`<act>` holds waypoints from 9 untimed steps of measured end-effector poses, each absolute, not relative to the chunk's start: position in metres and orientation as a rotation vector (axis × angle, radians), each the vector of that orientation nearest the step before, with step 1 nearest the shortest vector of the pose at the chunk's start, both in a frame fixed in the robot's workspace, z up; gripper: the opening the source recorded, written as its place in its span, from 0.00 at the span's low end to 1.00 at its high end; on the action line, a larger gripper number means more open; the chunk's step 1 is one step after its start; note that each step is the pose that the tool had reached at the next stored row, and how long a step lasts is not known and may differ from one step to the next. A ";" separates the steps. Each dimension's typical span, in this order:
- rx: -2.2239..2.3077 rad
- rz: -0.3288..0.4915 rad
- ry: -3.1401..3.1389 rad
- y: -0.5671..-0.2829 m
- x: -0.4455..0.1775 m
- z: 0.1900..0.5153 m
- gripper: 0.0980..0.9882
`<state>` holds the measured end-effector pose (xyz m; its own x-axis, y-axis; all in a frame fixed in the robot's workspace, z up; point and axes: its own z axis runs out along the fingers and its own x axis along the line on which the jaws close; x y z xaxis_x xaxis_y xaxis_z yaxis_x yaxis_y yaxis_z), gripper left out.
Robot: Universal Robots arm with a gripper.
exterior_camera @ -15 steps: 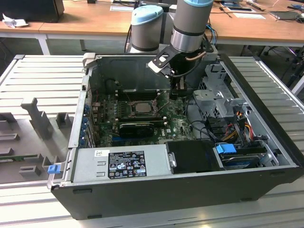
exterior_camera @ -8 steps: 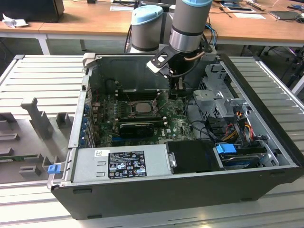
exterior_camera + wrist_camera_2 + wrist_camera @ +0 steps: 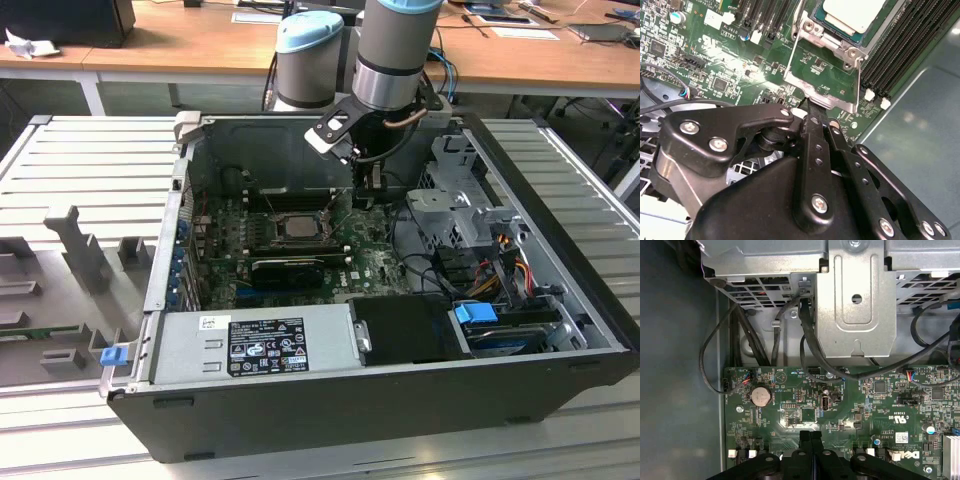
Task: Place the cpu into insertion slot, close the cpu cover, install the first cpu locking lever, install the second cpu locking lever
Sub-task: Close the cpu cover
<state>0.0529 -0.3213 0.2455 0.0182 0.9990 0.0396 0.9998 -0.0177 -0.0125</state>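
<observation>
Silvery metal sits pinched in my hand [image 3: 812, 106]: in the second wrist view its two black fingers [image 3: 816, 145] are clamped together on the outer edge of the cpu cover [image 3: 842, 103]. The cover is swung up off the socket and tilted, so I can see green board through its window. Beyond the cover's hinged end, the cpu [image 3: 852, 12] already lies flat in the insertion slot [image 3: 837, 31], pale face up, with rows of black memory slots [image 3: 905, 45] just beside it.

From the exterior view, the arm reaches down into an open computer case [image 3: 400, 400] that lies on a slatted metal worktop [image 3: 80, 150]. My hand [image 3: 366, 195] hangs over the motherboard on the exterior view's right of the cpu [image 3: 297, 226], which shows as a small grey square in the insertion slot [image 3: 272, 230]. A grey power supply [image 3: 260, 345] lies along the near wall of the case.

In the first wrist view the fingertips [image 3: 810, 436] meet tightly over the motherboard [image 3: 790, 390]. A coin battery [image 3: 760, 396] lies near them, and a grey metal drive cage [image 3: 855, 305] stands beyond the board's edge with black cables trailing under it.
</observation>
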 end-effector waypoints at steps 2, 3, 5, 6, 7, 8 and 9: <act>-2.215 -0.030 -2.176 -0.321 0.051 0.245 0.01; -2.215 -0.030 -2.176 -0.321 0.050 0.245 0.01; -2.215 -0.030 -2.176 -0.321 0.049 0.246 0.01; -2.215 -0.030 -2.176 -0.321 0.048 0.246 0.01; -2.215 -0.030 -2.176 -0.321 0.047 0.245 0.01; -2.215 -0.030 -2.176 -0.321 0.046 0.245 0.01; -2.215 -0.030 -2.176 -0.321 0.045 0.246 0.01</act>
<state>0.0449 -0.3213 0.2455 0.0181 0.9990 0.0397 0.9998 -0.0176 -0.0125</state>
